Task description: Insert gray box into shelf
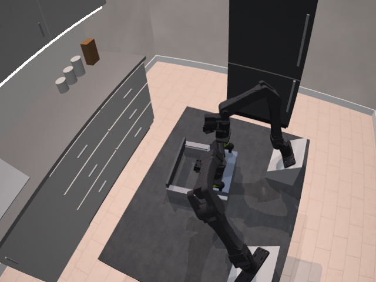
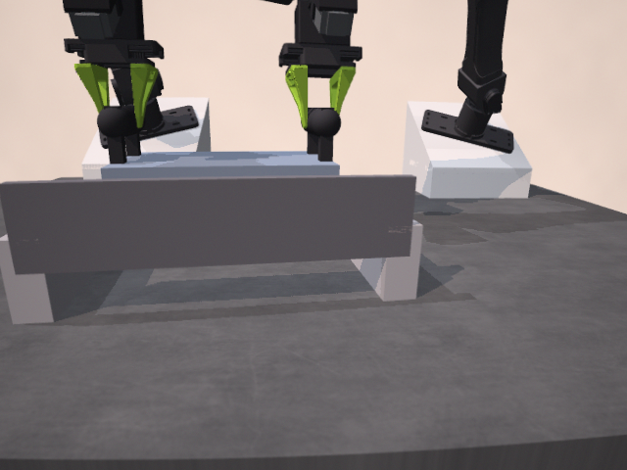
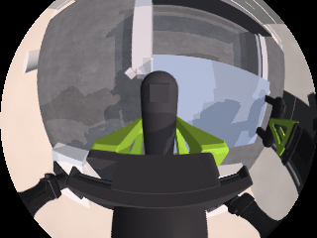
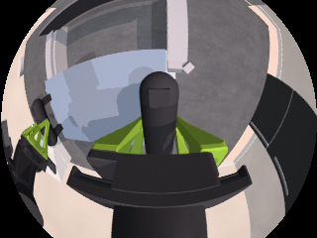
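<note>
"Both grippers at work here?"

"Yes! The left gripper (image 1: pixel 216 185) (image 2: pixel 321 118) (image 3: pixel 159 119) (image 4: pixel 45 120) and right gripper (image 1: pixel 226 144) (image 2: pixel 120 116) (image 3: pixel 272 121) (image 4: pixel 158 120) are each clamped on a round-topped black handle of the blue-gray rectangular box (image 1: pixel 230 173) (image 2: pixel 219 171) (image 3: pixel 198 84) (image 4: pixel 99 89)!"

"And the box?"

"Between the shelf's pale, straight rails (image 1: pixel 182 190) (image 2: pixel 400 278) (image 3: pixel 142 35) (image 4: pixel 177 35), at the front, its back well apart from the dark gray, flat back board (image 1: pixel 175 164) (image 2: pixel 213 222). Whether the plates are seated, I can't tell."

"Anything inside it?"

"Can't tell; the top hides that."
</note>
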`<act>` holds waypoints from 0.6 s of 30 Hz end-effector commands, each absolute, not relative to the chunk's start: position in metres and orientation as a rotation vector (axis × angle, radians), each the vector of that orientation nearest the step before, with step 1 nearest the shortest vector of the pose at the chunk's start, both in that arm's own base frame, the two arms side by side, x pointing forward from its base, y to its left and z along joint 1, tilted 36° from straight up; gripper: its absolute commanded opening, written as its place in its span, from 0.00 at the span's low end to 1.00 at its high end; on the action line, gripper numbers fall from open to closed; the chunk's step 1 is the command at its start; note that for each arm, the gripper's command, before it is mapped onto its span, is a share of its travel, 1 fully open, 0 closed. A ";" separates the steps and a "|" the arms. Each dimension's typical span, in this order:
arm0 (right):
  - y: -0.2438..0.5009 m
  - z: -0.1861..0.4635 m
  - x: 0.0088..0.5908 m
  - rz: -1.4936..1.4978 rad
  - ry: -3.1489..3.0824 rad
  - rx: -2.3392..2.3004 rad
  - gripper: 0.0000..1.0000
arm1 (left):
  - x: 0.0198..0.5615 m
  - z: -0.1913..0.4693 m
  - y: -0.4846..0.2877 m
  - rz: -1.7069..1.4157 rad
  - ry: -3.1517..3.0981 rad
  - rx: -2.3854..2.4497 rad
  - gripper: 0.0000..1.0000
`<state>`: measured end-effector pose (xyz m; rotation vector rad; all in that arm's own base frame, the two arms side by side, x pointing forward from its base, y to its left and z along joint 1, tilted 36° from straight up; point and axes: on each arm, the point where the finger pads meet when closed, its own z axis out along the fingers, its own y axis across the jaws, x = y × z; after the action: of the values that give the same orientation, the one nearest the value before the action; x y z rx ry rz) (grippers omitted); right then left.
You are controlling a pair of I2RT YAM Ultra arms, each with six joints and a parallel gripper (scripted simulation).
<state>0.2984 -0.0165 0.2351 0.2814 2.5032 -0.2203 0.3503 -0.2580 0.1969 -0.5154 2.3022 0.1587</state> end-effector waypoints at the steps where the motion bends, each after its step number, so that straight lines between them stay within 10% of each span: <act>1: -0.024 0.270 0.304 -0.237 2.400 0.288 0.16 | 0.349 0.243 -0.271 0.046 2.242 -0.494 0.16; 18: -0.029 0.274 0.314 -0.255 2.431 0.285 0.16 | 0.361 0.250 -0.265 0.058 2.245 -0.491 0.16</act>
<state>0.3138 -0.0191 0.2479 0.2826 2.4916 -0.2150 0.3644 -0.2509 0.2104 -0.5132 2.2967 0.1567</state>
